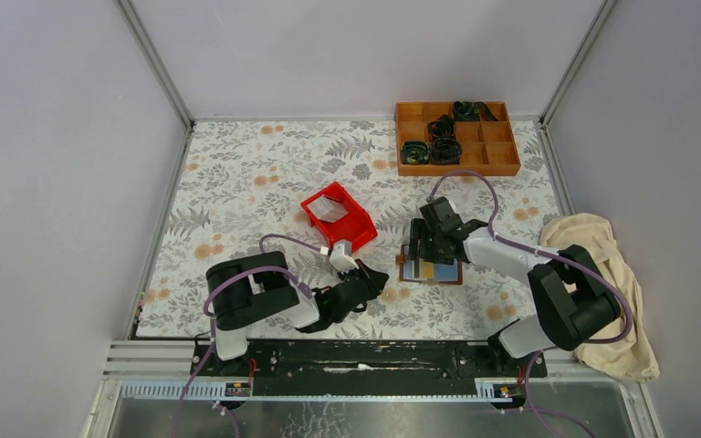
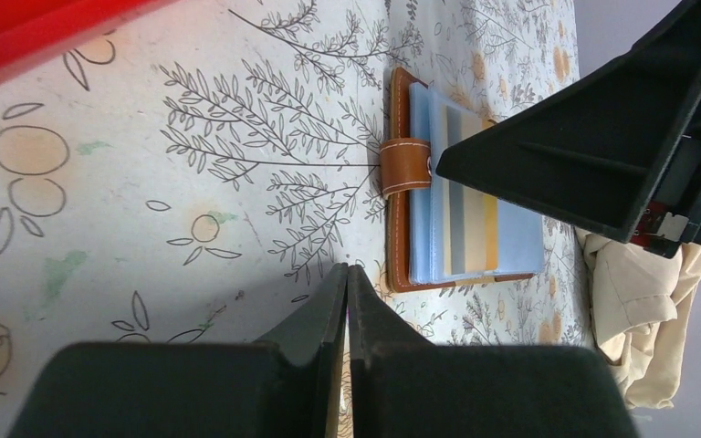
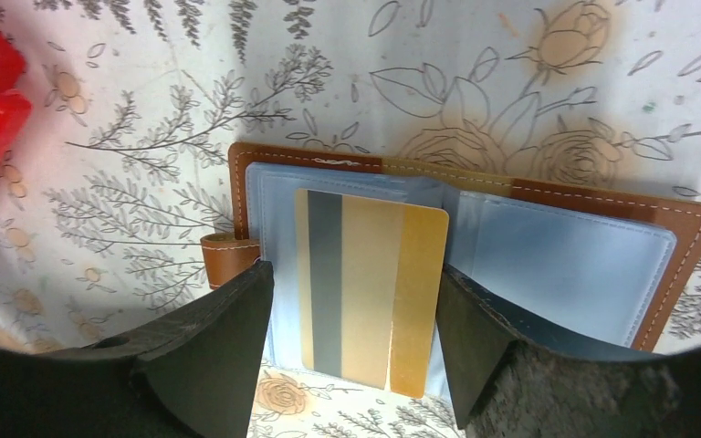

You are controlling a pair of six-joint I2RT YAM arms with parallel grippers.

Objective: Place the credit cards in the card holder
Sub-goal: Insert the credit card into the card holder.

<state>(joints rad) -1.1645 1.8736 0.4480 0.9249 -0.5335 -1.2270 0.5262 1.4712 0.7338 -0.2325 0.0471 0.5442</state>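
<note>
The card holder [image 1: 431, 270] lies open and flat, just right of centre in the top view. From the left, the left gripper [image 1: 374, 283] sits at lower centre, its jaws pressed together and empty. The red bin [image 1: 338, 217] stands above it. A gold-tan credit card [image 3: 370, 292] rests on the holder's blue lining, between the spread fingers of the right gripper [image 3: 351, 278]. I cannot tell whether either finger touches it. A cream cloth [image 1: 602, 274] lies at far right.

Pale grey walls [image 1: 55, 137] enclose a floral-patterned table [image 1: 237, 182].
</note>
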